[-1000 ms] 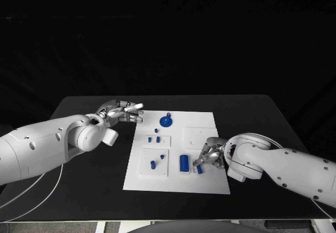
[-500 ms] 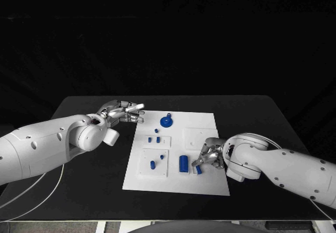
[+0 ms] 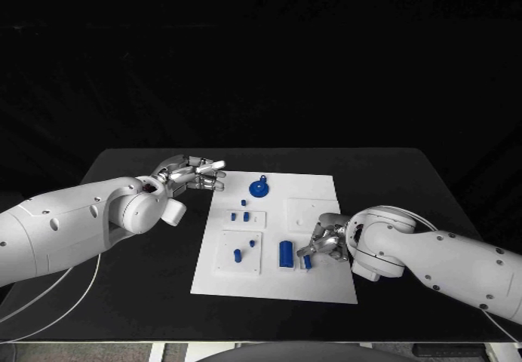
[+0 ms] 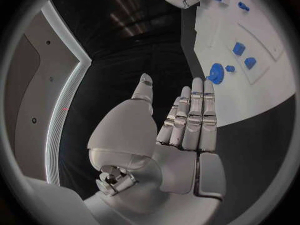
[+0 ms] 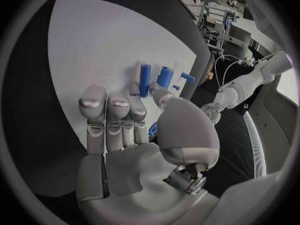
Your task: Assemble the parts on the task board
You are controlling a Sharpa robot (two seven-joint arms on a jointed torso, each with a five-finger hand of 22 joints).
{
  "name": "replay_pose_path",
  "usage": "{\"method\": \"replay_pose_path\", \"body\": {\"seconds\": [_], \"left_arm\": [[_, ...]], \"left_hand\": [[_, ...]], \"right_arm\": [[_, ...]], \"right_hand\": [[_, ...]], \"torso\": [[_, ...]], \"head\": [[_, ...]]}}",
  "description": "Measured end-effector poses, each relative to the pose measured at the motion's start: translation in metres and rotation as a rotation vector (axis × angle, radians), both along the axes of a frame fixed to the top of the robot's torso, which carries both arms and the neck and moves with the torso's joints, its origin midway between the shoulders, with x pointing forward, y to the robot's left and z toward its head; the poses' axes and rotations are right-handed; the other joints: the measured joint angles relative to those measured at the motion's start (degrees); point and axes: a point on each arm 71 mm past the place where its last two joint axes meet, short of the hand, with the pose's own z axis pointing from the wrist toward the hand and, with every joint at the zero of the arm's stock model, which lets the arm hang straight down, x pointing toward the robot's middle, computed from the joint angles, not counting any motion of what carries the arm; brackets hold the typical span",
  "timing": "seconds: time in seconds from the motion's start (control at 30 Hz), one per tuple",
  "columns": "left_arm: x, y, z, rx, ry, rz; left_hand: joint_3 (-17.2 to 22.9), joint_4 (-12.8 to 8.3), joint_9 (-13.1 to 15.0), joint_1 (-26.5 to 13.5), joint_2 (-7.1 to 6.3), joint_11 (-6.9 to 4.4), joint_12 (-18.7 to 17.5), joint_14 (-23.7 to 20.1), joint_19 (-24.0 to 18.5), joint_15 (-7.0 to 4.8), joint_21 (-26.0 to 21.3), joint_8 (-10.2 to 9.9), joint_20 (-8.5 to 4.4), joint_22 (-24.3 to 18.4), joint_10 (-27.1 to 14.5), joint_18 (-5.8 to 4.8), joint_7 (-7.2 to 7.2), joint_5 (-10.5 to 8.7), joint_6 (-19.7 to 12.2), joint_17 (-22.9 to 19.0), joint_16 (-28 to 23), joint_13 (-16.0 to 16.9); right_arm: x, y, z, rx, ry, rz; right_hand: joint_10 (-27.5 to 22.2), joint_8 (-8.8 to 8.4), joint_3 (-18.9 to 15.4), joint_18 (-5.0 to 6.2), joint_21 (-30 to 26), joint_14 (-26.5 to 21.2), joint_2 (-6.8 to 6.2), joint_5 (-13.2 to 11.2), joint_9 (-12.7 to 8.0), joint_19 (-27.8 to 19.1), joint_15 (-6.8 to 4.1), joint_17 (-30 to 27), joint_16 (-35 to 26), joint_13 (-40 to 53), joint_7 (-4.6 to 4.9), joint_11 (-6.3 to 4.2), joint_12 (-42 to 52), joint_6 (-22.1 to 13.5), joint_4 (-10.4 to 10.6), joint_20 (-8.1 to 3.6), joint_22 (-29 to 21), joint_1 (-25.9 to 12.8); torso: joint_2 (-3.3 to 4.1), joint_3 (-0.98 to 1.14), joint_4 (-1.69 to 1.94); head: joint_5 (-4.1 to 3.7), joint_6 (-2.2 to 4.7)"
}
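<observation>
On the white board (image 3: pixel 327 280) in the middle of the black desk (image 3: pixel 413 181), the blue parts are lying scattered: a round piece (image 3: pixel 259 188) near the far edge, small pegs (image 3: pixel 238 217) in the middle, and a taller cylinder (image 3: pixel 286 253) near the front. The right hand (image 3: pixel 324 243) is hovering at the board's right side, just beside the cylinder, and seems to be pinching a small blue part (image 3: pixel 308 262) between thumb and fingers; the right wrist view shows blue (image 5: pixel 152 130) peeking out beside the thumb, though the grip itself is mostly hidden. The risk here is that so slight a hold is letting the part tilt or slip, so it could jam at its seat or drop onto the board and knock the cylinder beside it. The right hand is bending palm down over the board. The left hand (image 3: pixel 191 173) is waiting off the board's far left corner, holding nothing, fingers straight and side by side, thumb standing apart.
</observation>
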Motion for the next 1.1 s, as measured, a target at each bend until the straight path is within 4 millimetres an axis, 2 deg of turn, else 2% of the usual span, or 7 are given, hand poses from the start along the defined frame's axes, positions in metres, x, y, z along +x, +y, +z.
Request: {"method": "replay_pose_path", "body": {"seconds": [0.27, 0.4, 0.53, 1.1], "left_arm": [[0.0000, 0.0000, -0.0001, 0.001, 0.001, -0.001], [0.0000, -0.0001, -0.0002, 0.001, 0.001, -0.001], [0.0000, -0.0002, -0.0002, 0.002, 0.002, -0.001], [0.0001, 0.0000, -0.0003, 0.003, 0.002, -0.002]], "left_hand": [[0.00, 0.00, 0.00, 0.00, 0.00, 0.00, 0.00, 0.00, 0.00, 0.00, 0.00, 0.00, 0.00, 0.00, 0.00, -0.01, 0.00, 0.00, 0.00, 0.00, 0.00, 0.00], [0.00, 0.00, 0.00, 0.00, 0.00, 0.00, 0.00, -0.13, 0.00, 0.13, 0.00, 0.00, 0.00, -0.03, 0.00, -0.01, 0.00, 0.00, 0.00, 0.00, 0.00, 0.00], [0.00, 0.00, 0.00, 0.00, 0.00, 0.00, 0.00, -0.20, 0.00, 0.21, 0.00, 0.00, 0.00, -0.06, 0.00, 0.00, 0.00, 0.00, 0.00, 0.00, 0.00, 0.00], [0.00, 0.00, 0.00, 0.00, 0.00, 0.00, 0.00, -0.21, 0.00, 0.20, 0.00, 0.00, 0.00, -0.06, 0.00, 0.00, 0.00, 0.00, 0.00, 0.00, 0.00, 0.00]], "right_arm": [[-0.0012, 0.0012, -0.0012, -0.015, 0.005, 0.015], [-0.0011, 0.0017, -0.0009, -0.019, 0.005, 0.020], [-0.0015, 0.0025, -0.0011, -0.023, 0.008, 0.026], [-0.0018, 0.0028, -0.0005, -0.030, 0.008, 0.036]], "right_hand": [[-0.01, 0.02, -0.71, 0.00, -0.20, 0.00, -1.74, -0.22, 0.09, 0.22, 0.00, 0.13, 0.00, -0.01, -0.03, -0.02, -0.19, 0.54, 3.48, -0.21, 0.00, -1.74], [-0.01, 0.02, -3.27, 0.00, -0.20, 0.00, -2.39, -0.22, -0.14, 0.22, 0.01, 0.30, 0.00, -0.06, 0.05, -0.01, -0.53, 0.63, 6.04, -0.21, 0.00, -1.02], [-0.01, 0.03, -4.70, 0.00, -0.43, 0.00, -2.83, -0.22, -0.22, 0.21, 0.01, 0.36, -0.28, -0.01, 0.04, -0.01, -0.56, 0.82, 7.47, -0.21, 0.00, -0.58], [-0.01, 0.04, -5.54, 0.00, -0.66, -0.01, -3.48, -0.22, -0.32, 0.21, 0.01, 0.51, -0.51, 0.12, 0.04, -0.01, -0.84, 0.83, 8.63, -0.21, 0.00, 0.12]], "torso": [[0.00, 0.04, -0.02], [0.00, 0.04, -0.02], [0.00, 0.04, -0.02], [0.00, 0.04, -0.01]], "head": [[0.03, -0.04], [0.04, -0.08], [0.04, -0.14], [0.12, -0.20]]}}
